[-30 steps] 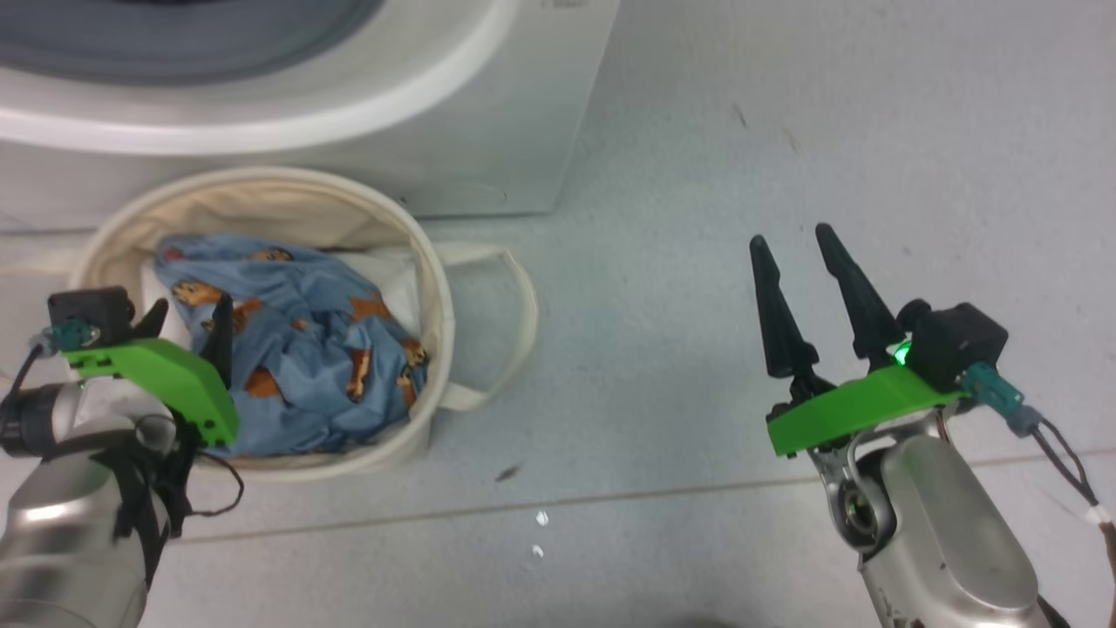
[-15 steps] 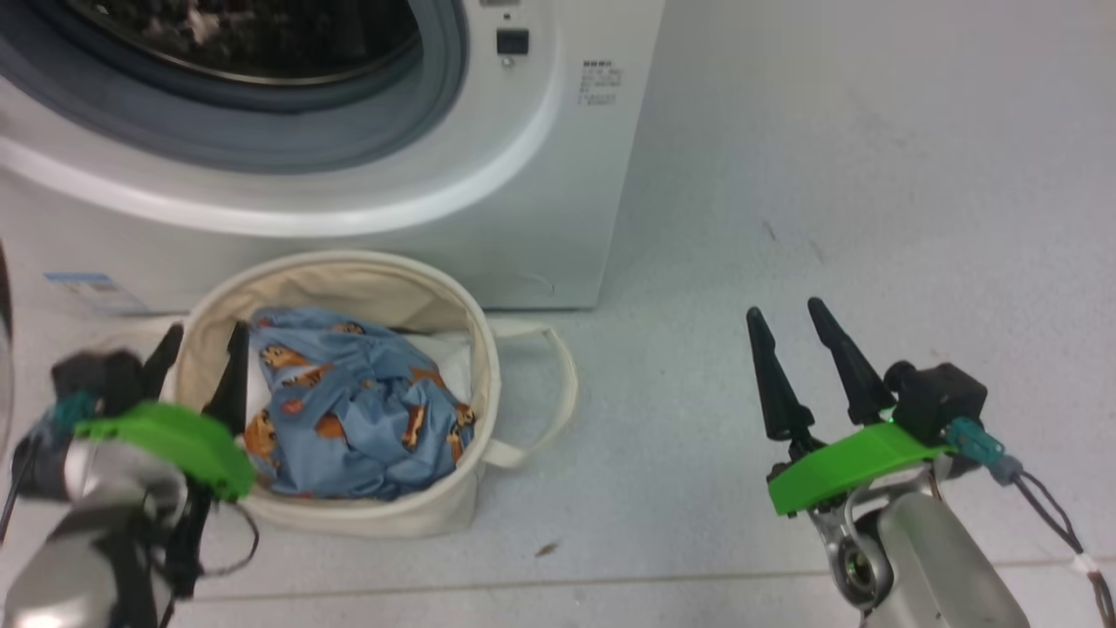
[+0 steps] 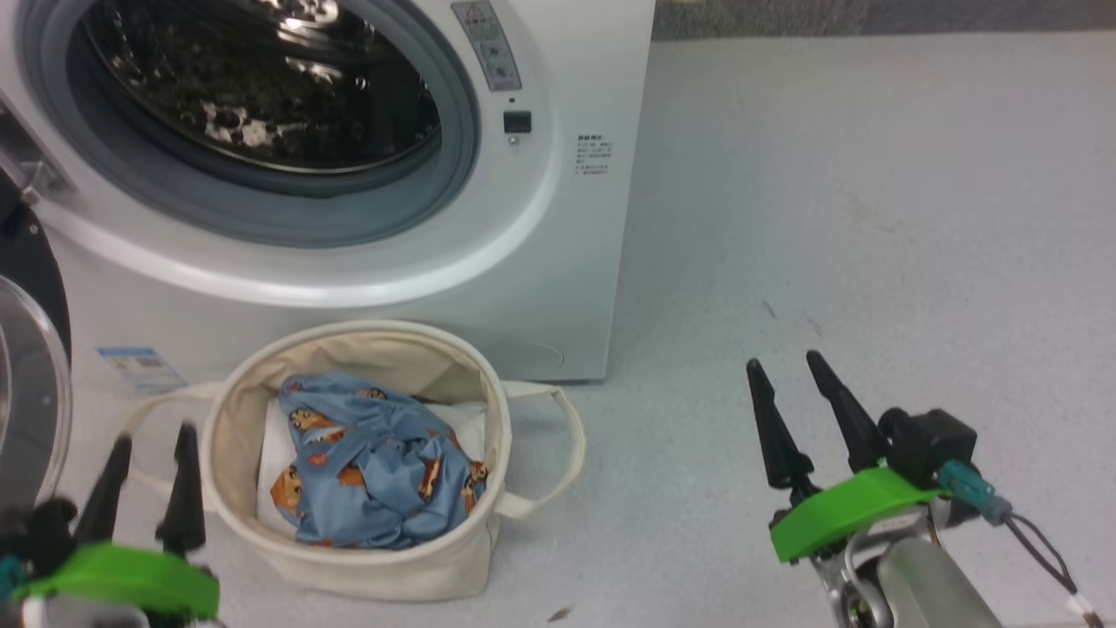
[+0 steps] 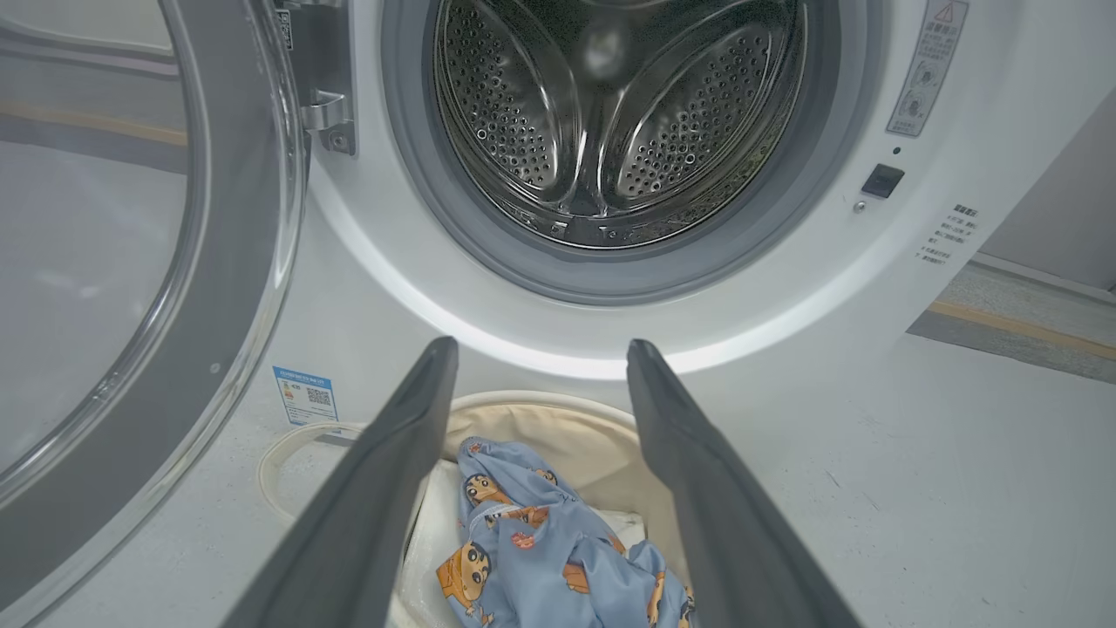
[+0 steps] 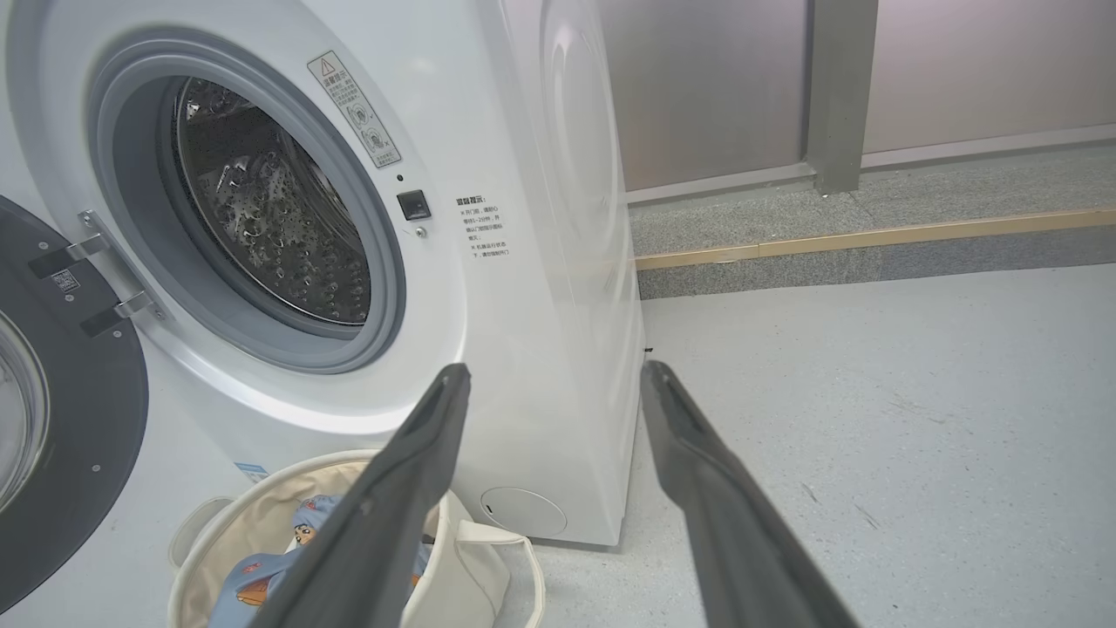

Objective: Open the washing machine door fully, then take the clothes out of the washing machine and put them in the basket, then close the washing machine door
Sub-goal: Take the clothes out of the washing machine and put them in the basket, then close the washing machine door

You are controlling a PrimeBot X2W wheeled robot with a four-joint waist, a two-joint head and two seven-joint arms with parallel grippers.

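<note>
The white washing machine (image 3: 558, 262) (image 5: 558, 288) stands with its steel drum (image 4: 610, 113) bare and its black-rimmed door (image 4: 218, 262) (image 5: 70, 419) swung open to the left. In front of it sits the cream basket (image 3: 227, 419) (image 4: 558, 419), holding the light blue printed clothes (image 3: 375, 462) (image 4: 558, 558) (image 5: 261, 580). My left gripper (image 3: 148, 436) (image 4: 540, 349) is open and empty, just left of the basket. My right gripper (image 3: 780, 366) (image 5: 554, 375) hangs open and empty over the floor, well right of the basket.
A plain white sheet (image 3: 462, 419) lies under the clothes in the basket. Grey floor (image 3: 872, 218) stretches to the right of the washer. A raised kerb and wall panels (image 5: 872, 235) run behind it.
The head view has tilted up, bringing the drum opening into sight. My left gripper has pulled back from over the basket to its left side. The right gripper stays open.
</note>
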